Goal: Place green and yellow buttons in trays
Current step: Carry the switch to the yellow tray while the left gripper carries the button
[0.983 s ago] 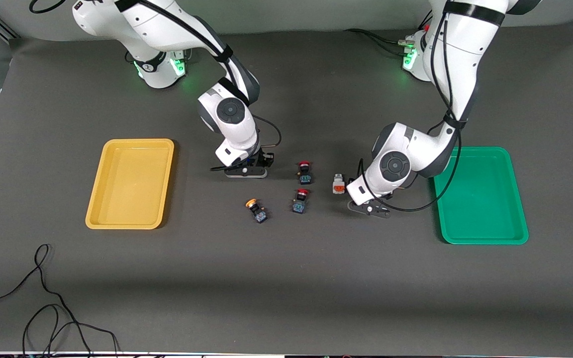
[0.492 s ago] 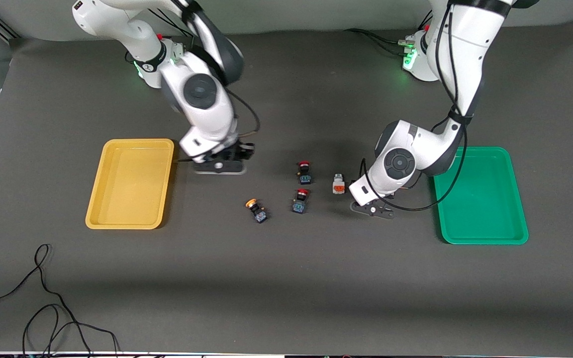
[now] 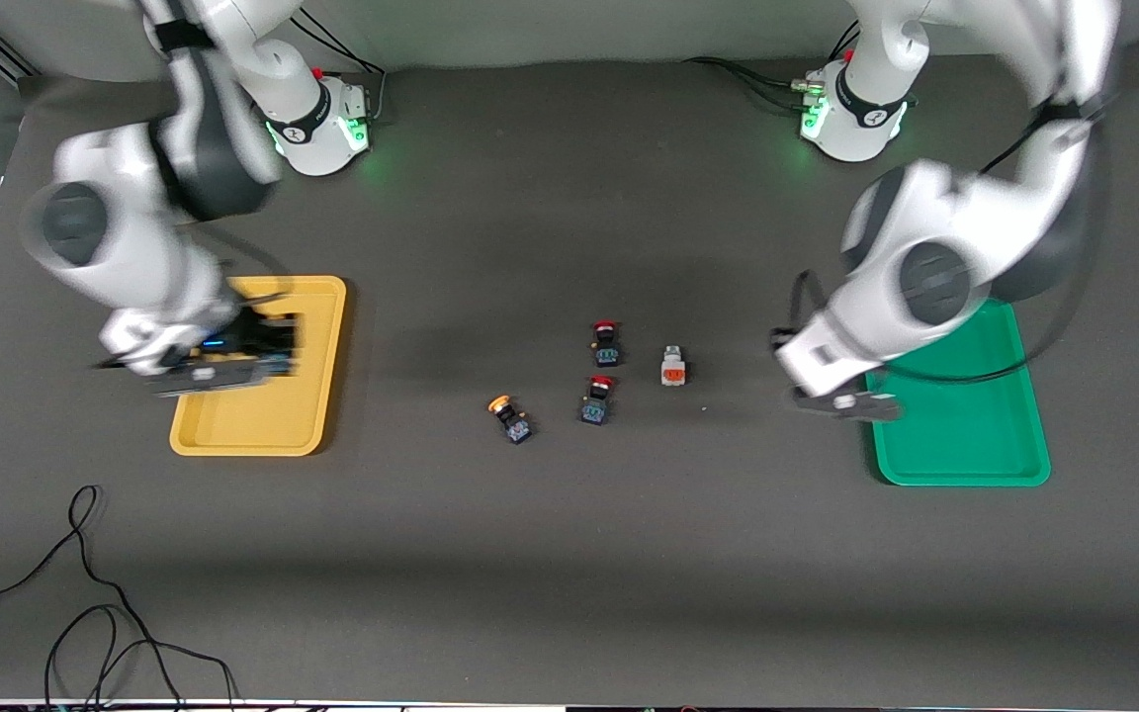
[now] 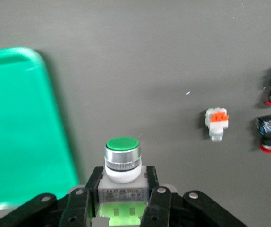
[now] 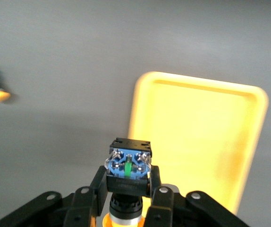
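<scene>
My right gripper (image 3: 233, 368) hangs over the yellow tray (image 3: 258, 427). It is shut on a black-bodied button with a yellow-orange cap (image 5: 127, 171), seen above the tray's rim (image 5: 199, 87). My left gripper (image 3: 844, 405) is over the green tray's edge (image 3: 965, 435). It is shut on a white button with a green cap (image 4: 122, 163), beside the green tray (image 4: 22, 127). On the table lie a yellow-capped button (image 3: 508, 415) and a white button with an orange face (image 3: 672, 366), which also shows in the left wrist view (image 4: 216, 124).
Two black buttons with red caps (image 3: 606, 341) (image 3: 597, 398) lie between the yellow-capped one and the white one. A black cable (image 3: 85, 593) loops near the front edge at the right arm's end of the table.
My right gripper has carried its button from mid-table to over the yellow tray. My left gripper has moved with its button from beside the white-and-orange button to the green tray's edge.
</scene>
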Tool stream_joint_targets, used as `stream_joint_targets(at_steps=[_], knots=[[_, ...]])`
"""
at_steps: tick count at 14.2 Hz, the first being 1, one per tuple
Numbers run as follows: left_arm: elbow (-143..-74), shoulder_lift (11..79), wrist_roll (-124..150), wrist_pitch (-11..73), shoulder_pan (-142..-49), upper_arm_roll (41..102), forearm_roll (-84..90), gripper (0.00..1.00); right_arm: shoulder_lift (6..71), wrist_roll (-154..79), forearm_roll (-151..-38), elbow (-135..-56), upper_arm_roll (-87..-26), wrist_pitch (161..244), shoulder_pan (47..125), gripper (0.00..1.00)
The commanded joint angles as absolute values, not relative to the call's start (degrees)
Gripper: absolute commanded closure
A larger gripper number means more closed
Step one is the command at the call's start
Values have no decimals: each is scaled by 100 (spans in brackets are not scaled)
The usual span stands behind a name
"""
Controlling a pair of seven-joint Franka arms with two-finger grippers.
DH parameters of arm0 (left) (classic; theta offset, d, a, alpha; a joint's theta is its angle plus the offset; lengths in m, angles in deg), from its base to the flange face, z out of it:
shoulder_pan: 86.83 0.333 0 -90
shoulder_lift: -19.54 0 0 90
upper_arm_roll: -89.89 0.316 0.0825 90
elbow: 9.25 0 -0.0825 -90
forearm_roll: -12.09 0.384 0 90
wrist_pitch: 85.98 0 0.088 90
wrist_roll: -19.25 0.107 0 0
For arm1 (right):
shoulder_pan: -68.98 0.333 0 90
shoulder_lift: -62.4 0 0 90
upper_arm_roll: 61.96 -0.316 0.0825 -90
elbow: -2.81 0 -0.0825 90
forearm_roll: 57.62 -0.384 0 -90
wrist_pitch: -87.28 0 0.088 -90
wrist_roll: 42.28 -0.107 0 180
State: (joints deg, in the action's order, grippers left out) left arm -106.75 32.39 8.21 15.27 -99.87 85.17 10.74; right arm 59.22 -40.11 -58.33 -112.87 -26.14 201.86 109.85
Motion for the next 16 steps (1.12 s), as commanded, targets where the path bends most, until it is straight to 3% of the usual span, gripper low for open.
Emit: stream_joint_targets(at_steps=[1, 3, 5, 9, 12, 14, 15, 16], knots=[[-9672, 3317, 914, 466, -9380, 8479, 1051, 100, 6073, -2817, -5920, -11863, -1796, 20704, 11073, 73], [-9599, 3264, 1578, 402, -8949, 8488, 1103, 100, 5916, -2123, -6321, -12662, -1408, 21756, 11055, 73], [-9626, 3264, 1994, 402, -8501, 8480, 1296, 100, 5329, -1157, -7023, -12920, -1266, 22358, 10924, 73], [-9731, 3448, 2636, 481, -7780, 8480, 1533, 100, 3905, 470, -8807, -12807, -1283, 22720, 10721, 73], [-10064, 3624, 2654, 761, -7551, 8488, 1833, 100, 3673, 702, -9110, -12596, -1310, 22659, 10721, 69], [-10485, 3589, 2654, 1077, -7480, 8488, 1842, 100, 3664, 571, -9119, -12386, -1310, 22353, 10712, 8], [-10652, 3607, 2654, 1262, -7471, 8488, 1850, 100, 3664, 527, -9128, -12228, -1292, 22046, 10712, 1], [-10819, 3615, 2654, 1464, -7436, 8488, 1885, 100, 3664, 405, -9110, -12070, -1275, 21765, 10712, 1]])
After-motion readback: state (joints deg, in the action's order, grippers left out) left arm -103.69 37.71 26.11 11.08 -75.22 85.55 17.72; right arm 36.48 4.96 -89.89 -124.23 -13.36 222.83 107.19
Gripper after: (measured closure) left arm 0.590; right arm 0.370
